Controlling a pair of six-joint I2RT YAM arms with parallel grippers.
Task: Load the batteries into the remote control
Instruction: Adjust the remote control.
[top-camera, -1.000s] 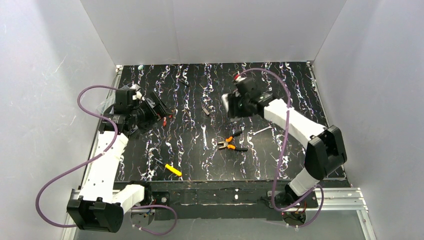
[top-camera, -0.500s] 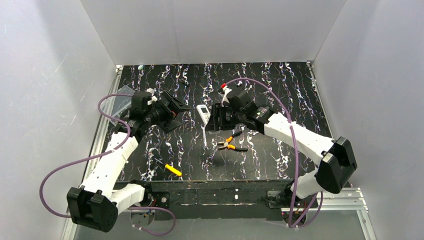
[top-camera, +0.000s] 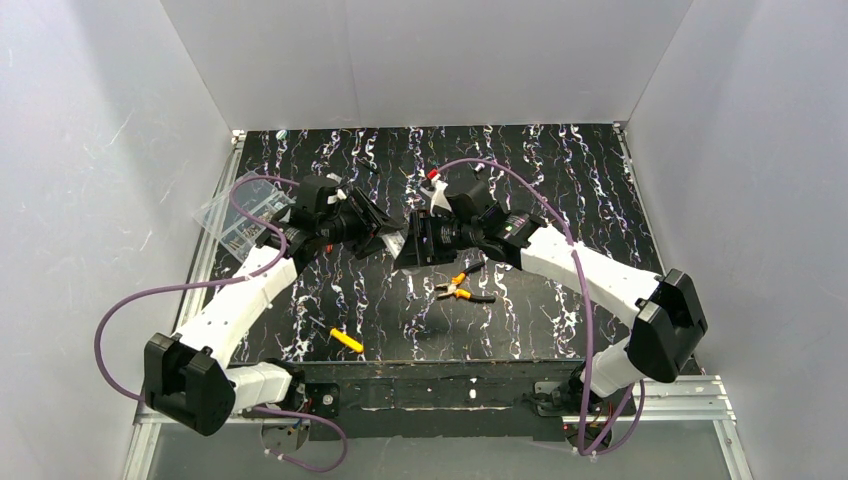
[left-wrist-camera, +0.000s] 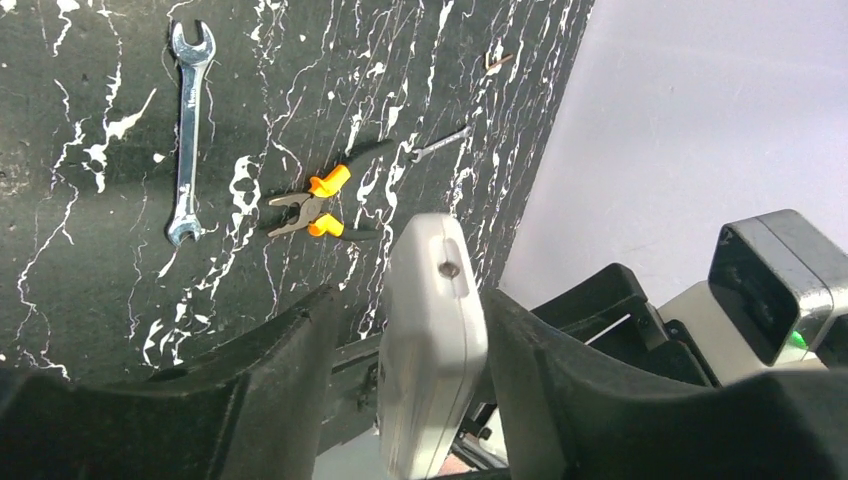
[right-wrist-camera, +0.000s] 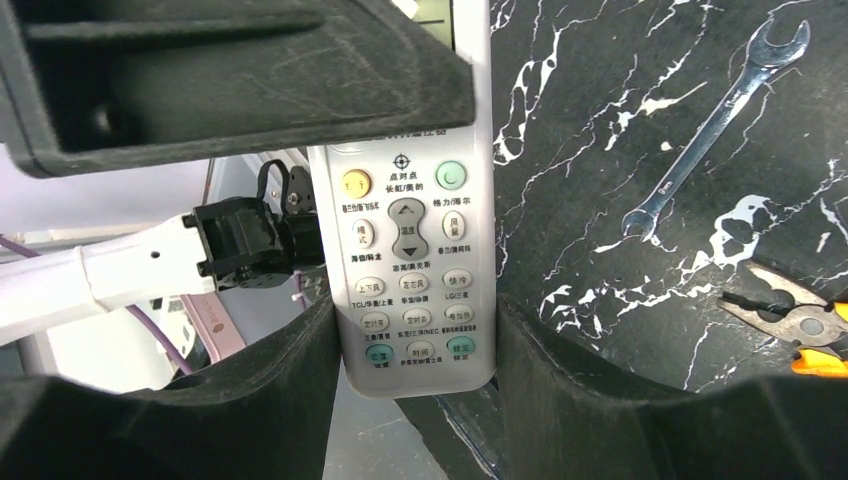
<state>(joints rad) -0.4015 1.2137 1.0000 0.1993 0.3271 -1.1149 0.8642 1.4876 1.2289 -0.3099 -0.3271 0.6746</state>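
The white remote control (right-wrist-camera: 415, 260) hangs above the middle of the table, button face toward the right wrist camera. My right gripper (right-wrist-camera: 415, 310) is shut on its lower end, a finger pressed on each long side. My left gripper (left-wrist-camera: 410, 300) straddles the other end of the remote (left-wrist-camera: 432, 330), seen edge-on there. Its right finger touches the remote, while a gap shows at the left finger, so it stands open. In the top view the two grippers meet, left gripper (top-camera: 375, 225) facing right gripper (top-camera: 420, 240). The batteries are hidden.
Orange-handled pliers (top-camera: 462, 290) lie just below the grippers. A silver spanner (left-wrist-camera: 187, 130) lies left of them, and a smaller one (left-wrist-camera: 440, 143) sits beyond. A yellow-handled tool (top-camera: 345, 340) rests near the front edge. A clear compartment box (top-camera: 240, 215) sits at the far left.
My left arm swung from the left side to the middle and its jaws narrowed around the remote. My right arm carried the remote leftward to meet it.
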